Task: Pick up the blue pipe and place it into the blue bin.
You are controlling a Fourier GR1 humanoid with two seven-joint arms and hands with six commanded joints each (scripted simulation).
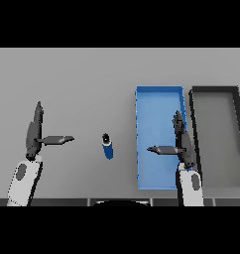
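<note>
- While both hands have their fingers straight and their thumbs held out sideways, nothing is grasped: the right hand [183, 141] hangs over the right side of the blue bin [154, 96], thumb pointing left across the bin floor, and the left hand [35, 131] shows at the left of the table, thumb pointing right toward the middle.
- Between the two hands, on the bare grey table [72, 79], lies the blue pipe [108, 147], just left of the bin's left wall and well apart from either hand; it looks short, with a dark cap at its far end, and whether it lies flat or stands is hard to tell.
- Likely risk one: a short round piece may roll or skid if the fingers reach it off-centre, so a closing grasp could knock it away instead of catching it.
- Risk two: the right hand must cross the bin's left wall to reach the pipe, and a low path could strike that wall and shift the bin.
- Risk three: a second, dark grey bin [218, 92] sits right beside the blue one; a release carried too far right could drop the pipe there.
- Risk four: a loose pinch may let the pipe slip out during the lift.
</note>
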